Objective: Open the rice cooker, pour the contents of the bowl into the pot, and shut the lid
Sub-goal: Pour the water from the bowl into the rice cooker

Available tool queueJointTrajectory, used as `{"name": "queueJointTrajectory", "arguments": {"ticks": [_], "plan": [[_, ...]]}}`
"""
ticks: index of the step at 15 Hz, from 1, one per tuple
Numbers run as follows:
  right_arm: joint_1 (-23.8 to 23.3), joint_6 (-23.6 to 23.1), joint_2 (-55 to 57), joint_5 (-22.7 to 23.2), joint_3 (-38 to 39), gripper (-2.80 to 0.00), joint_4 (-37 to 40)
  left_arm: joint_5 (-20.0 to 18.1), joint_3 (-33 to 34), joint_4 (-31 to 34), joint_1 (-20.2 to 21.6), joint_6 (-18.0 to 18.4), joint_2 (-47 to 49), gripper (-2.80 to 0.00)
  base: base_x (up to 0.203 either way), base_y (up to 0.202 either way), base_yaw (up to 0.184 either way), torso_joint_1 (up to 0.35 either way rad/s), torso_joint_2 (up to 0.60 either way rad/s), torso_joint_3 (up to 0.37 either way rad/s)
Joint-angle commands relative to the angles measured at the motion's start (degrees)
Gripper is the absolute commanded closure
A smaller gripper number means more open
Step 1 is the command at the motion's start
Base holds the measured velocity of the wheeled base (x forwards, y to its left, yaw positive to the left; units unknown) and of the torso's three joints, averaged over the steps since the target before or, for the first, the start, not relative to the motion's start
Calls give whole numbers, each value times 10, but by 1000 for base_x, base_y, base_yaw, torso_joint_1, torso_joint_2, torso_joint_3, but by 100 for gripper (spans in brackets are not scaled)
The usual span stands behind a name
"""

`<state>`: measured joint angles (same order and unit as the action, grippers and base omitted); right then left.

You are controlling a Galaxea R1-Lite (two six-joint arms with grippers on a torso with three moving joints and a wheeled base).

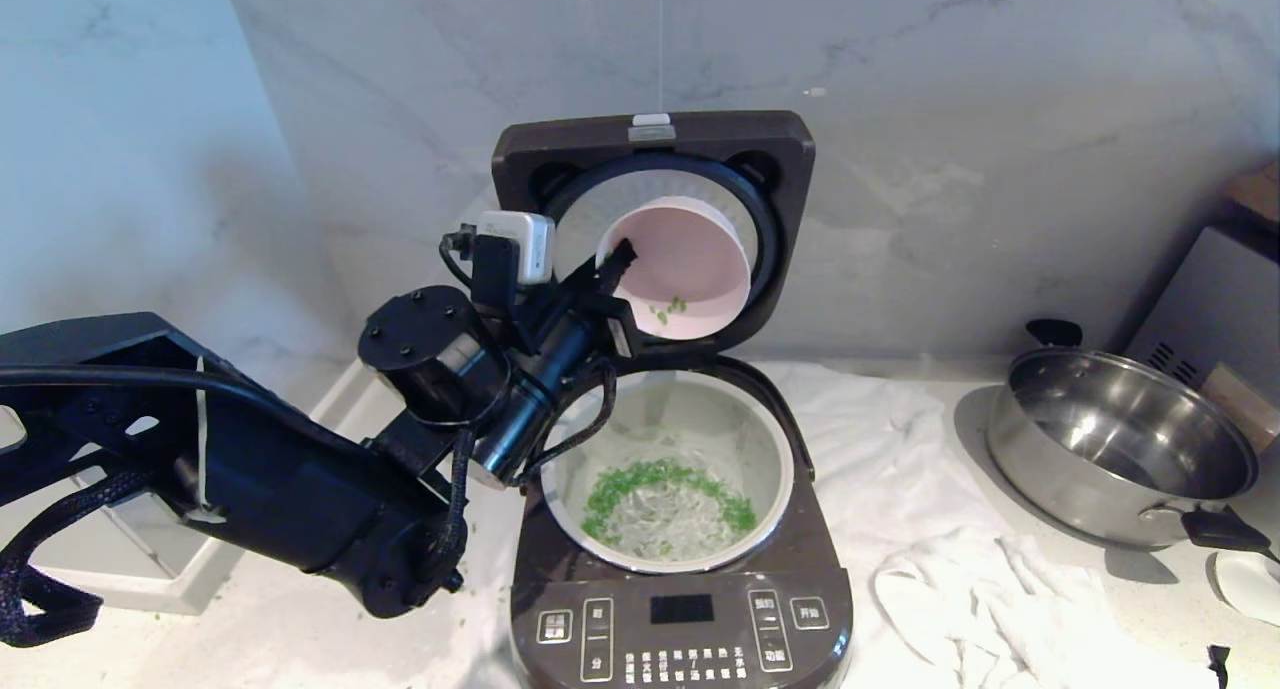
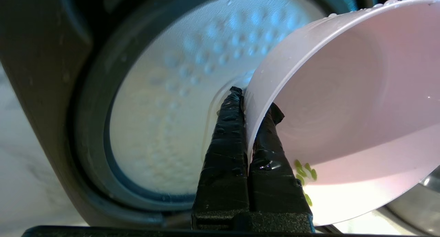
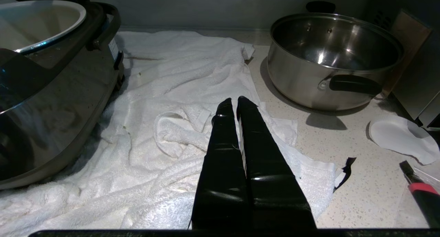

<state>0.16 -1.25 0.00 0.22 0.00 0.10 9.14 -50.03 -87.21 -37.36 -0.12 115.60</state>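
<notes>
Pinching the rim of the pink bowl (image 1: 690,264) between its two black fingers, the left gripper (image 1: 618,265) holds the bowl tipped on its side above the open rice cooker (image 1: 680,609), in front of the raised lid (image 1: 655,139). One finger lies inside the bowl wall and the other outside, pressed tight against it. The bowl's mouth faces down and toward the camera of the head view, and only a few green bits (image 1: 668,309) cling to its lower inner wall near the rim. In the left wrist view the same bowl (image 2: 343,109) fills one side, with the lid's round dimpled plate (image 2: 178,92) behind it and the fingers (image 2: 227,154) clamped on the rim.

Below, the pale inner pot (image 1: 770,439) sits in the cooker body, holding rippling clear water with a ring of green chopped bits (image 1: 640,484) scattered in it. The cooker stands on a rumpled white towel (image 1: 950,569) on the counter.

The right gripper (image 3: 233,104) hangs over the towel beside the cooker, its fingers pressed together and holding nothing. A shiny steel pan (image 1: 1115,444) with black handles stands well to the right of the cooker.
</notes>
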Motion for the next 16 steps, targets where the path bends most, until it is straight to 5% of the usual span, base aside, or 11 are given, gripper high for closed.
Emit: {"name": "queueJointTrajectory", "arguments": {"ticks": [1, 10, 14, 16], "plan": [[0, 0, 1, 0, 0, 0, 0, 2, -13, -5, 4, 16, 18, 0, 0, 0, 0, 0, 0, 0], [0, 0, 1, 0, 0, 0, 0, 3, -24, -5, -8, 70, -3, 0, 0, 0, 0, 0, 0, 0], [0, -1, 1, 0, 0, 0, 0, -7, -12, -4, 3, 67, -34, 0, 0, 0, 0, 0, 0, 0], [0, 0, 1, 0, 0, 0, 0, -19, 20, 50, 1, 54, -79, 0, 0, 0, 0, 0, 0, 0]]}}
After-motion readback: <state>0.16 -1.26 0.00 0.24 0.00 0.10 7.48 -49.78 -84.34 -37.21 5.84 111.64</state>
